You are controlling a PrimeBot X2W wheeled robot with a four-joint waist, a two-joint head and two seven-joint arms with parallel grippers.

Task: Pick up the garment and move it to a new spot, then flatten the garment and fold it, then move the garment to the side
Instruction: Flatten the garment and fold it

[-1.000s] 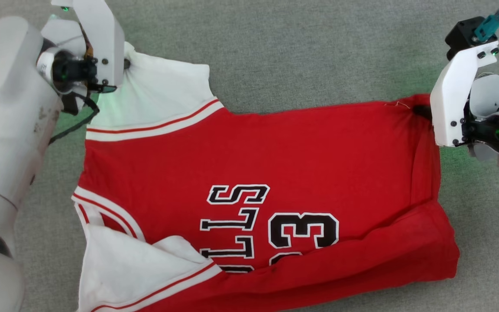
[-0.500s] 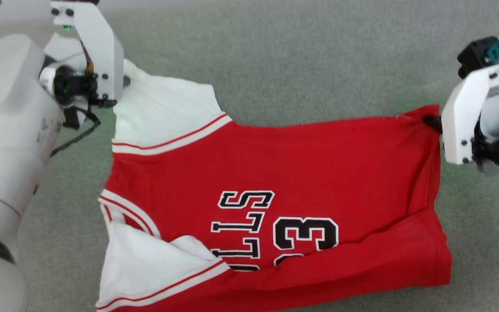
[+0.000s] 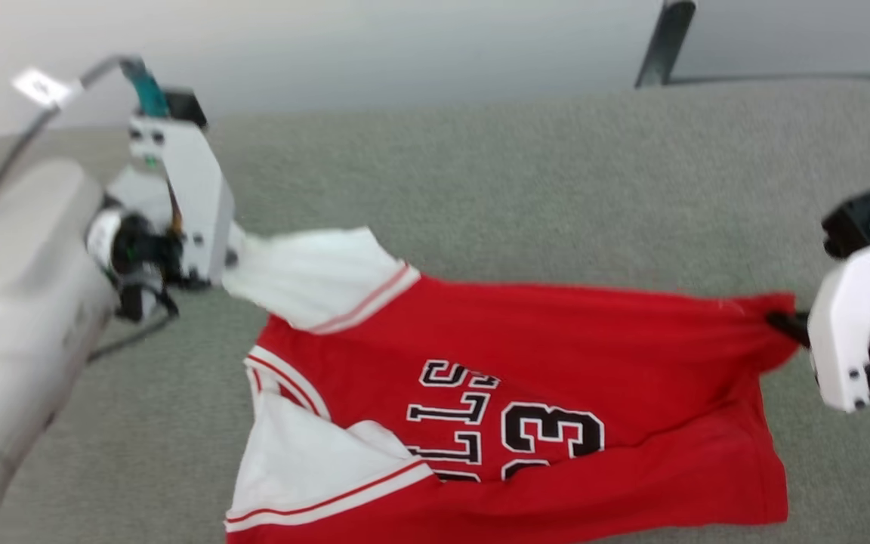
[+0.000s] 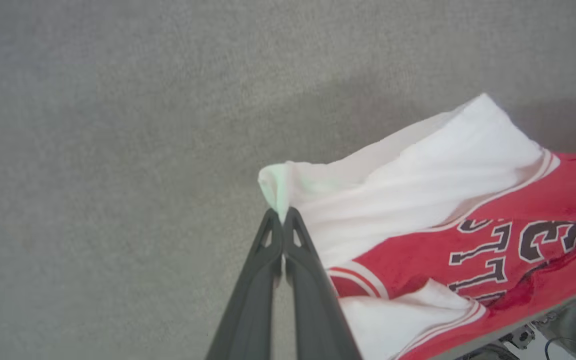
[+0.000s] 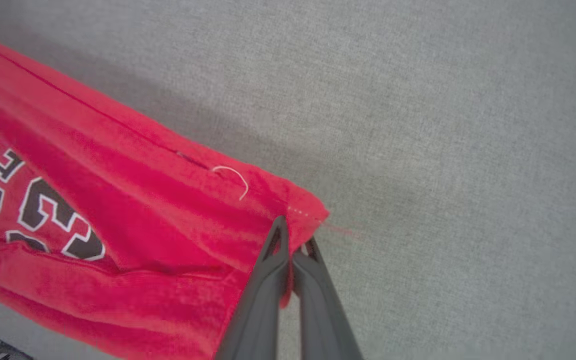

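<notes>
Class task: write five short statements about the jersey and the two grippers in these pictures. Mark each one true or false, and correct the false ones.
1. The left gripper is shut on the white sleeve of the jersey. True.
2. The right gripper hangs open above the jersey. False: its jaws are shut on a red corner of it.
3. Black lettering outlined in white shows on the red front. True.
4. The jersey is over a wooden table. False: a grey fabric surface lies under it.
5. The jersey is folded into a small square. False: it is stretched out between the two grippers.
</notes>
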